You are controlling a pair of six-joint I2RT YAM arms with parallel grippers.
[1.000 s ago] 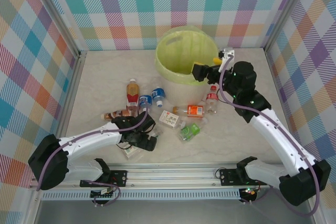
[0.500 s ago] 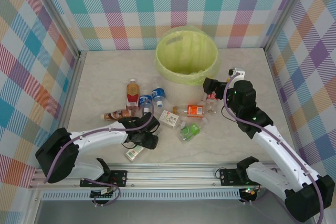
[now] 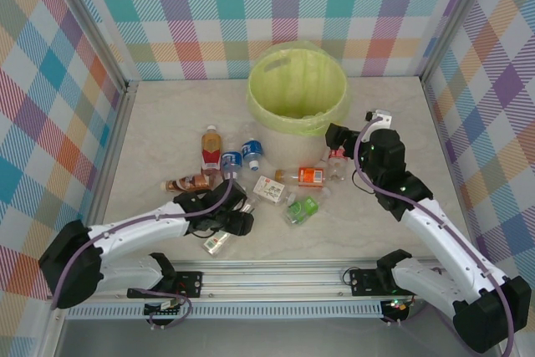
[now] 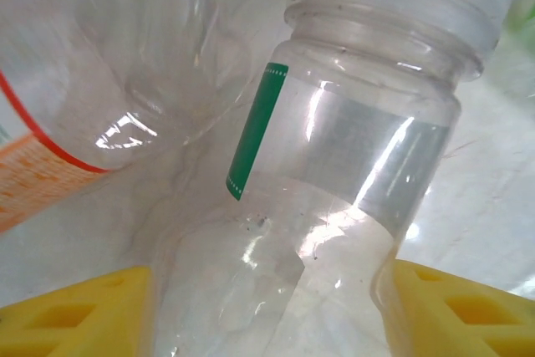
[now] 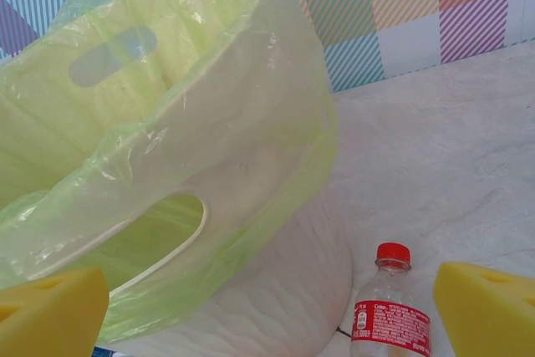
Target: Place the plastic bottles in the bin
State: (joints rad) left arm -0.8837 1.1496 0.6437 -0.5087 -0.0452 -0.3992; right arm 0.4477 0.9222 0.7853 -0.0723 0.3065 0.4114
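Left wrist: left gripper (image 4: 272,311) grips bottle (image 4: 334,165) | right gripper (image 5: 267,303) spread, empty—beside bin (image 5: 280,240)

Right tool (image 3: 333,134) back from bin (image 3: 276,119)

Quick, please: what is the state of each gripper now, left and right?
Left gripper: closed on the green-label bottle, pads against both its sides.
Right gripper: open, holding nothing.

Bin (image 3: 284,124) mouth unobstructed; bottles (image 3: 311,175) clutter table (image 3: 167,114) centre; bare table left of bin.
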